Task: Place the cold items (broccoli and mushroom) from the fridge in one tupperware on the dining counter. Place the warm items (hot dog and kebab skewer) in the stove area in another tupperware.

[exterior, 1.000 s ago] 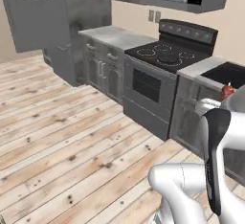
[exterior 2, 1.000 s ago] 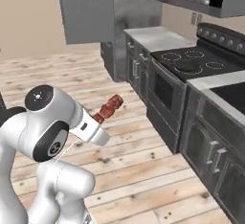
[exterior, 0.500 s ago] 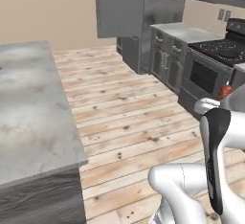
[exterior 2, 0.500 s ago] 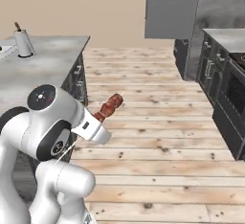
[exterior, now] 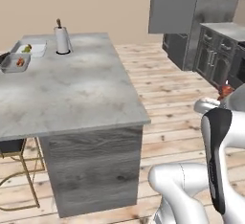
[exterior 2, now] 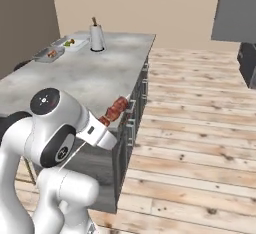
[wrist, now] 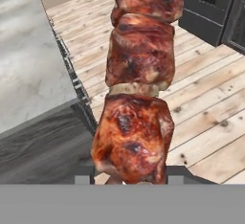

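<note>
Two tupperware tubs, one and another, sit filled far beyond the gripper clamping the kebab skewer.

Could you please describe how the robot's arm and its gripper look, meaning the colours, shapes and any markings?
The arm has smooth, rounded, glossy white shells with dark grey to black bands at the joints. One round white joint cap carries a small dark circular mark in its centre. The white gripper is blocky and angular. No loose cables are visible.
</note>
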